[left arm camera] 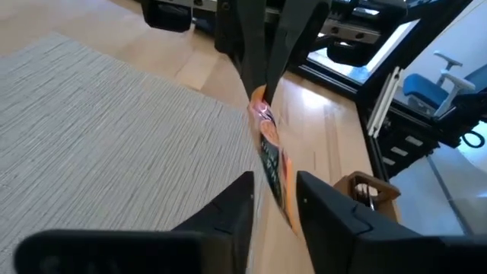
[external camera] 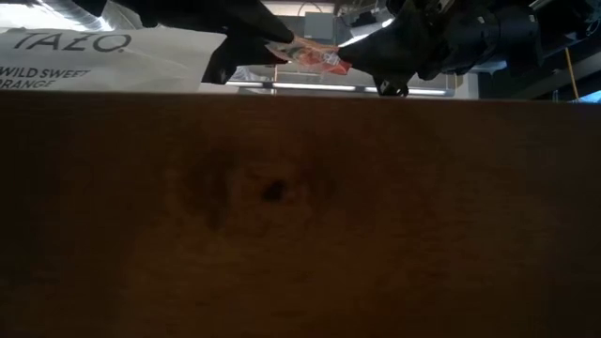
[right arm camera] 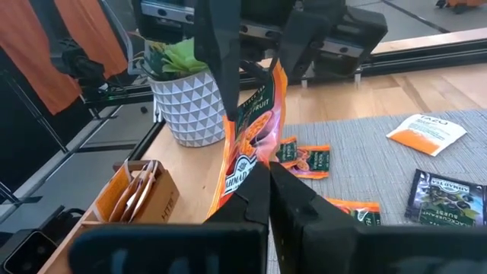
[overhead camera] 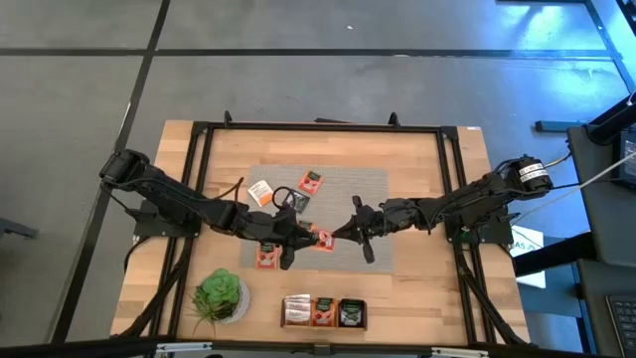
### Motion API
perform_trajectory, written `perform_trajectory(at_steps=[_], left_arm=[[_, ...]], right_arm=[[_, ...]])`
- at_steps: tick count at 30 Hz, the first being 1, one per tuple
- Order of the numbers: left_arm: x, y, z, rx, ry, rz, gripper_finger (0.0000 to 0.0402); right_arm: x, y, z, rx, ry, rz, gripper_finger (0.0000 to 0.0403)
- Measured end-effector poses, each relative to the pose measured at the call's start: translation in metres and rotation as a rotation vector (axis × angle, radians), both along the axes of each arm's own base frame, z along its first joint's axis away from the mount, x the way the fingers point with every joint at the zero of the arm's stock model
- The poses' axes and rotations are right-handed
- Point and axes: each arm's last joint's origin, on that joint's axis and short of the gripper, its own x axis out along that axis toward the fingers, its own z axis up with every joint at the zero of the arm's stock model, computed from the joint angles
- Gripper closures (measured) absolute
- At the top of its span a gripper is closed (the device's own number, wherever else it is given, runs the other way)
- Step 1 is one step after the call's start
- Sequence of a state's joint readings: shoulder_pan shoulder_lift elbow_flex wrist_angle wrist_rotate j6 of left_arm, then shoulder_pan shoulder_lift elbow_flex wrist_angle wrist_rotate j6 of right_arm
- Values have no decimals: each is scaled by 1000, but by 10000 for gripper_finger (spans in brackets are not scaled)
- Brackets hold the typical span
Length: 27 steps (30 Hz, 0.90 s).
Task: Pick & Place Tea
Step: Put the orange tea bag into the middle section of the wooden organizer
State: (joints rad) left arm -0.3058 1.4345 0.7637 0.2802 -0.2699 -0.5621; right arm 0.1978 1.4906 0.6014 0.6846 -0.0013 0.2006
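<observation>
An orange tea sachet [overhead camera: 322, 239] is lifted above the grey mat [overhead camera: 343, 189], between my two grippers. My right gripper [right arm camera: 266, 179] comes from the table's right and is shut on it. My left gripper [left arm camera: 275, 202] comes from the left and is open. Its fingers stand on either side of the sachet's [left arm camera: 270, 156] other end, and a gap shows. In the low view the sachet [external camera: 315, 56] hangs clear of the table. Several more sachets lie flat on the mat: a white-and-orange one [overhead camera: 260, 191], an orange one [overhead camera: 311, 181], a black one [overhead camera: 298, 202], another orange one [overhead camera: 266, 257]. My right gripper pinches the orange sachet between its two fingers at the end toward the table's right [right arm camera: 245, 166]. The fingers come in about level from the right. The sachet is lifted clear of the mat and stands on edge, reaching out toward the left gripper.
A potted green plant [overhead camera: 221, 295] stands near the table's near-left corner. Beside it, at the near edge, is a small cardboard box [overhead camera: 323, 311] with three compartments holding sachets. A black frame [overhead camera: 199, 179] runs around the table top.
</observation>
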Motion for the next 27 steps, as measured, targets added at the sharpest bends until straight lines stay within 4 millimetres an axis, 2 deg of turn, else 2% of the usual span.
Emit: perform_trajectory(at_steps=[9,15,21,27], left_arm=[[0,0,0,55,-2,-21,393],[0,0,0,74,-1,-47,394],[2,-4,5,0,3,-155,399],[16,-12,28,-2,85,-260,399]], right_arm=[[0,0,0,-27,-5,13,387],[-1,4,-1,-49,2,147,333],[-16,-4,2,-40,158,128,280],[-29,-18,8,-87,241,27,268]])
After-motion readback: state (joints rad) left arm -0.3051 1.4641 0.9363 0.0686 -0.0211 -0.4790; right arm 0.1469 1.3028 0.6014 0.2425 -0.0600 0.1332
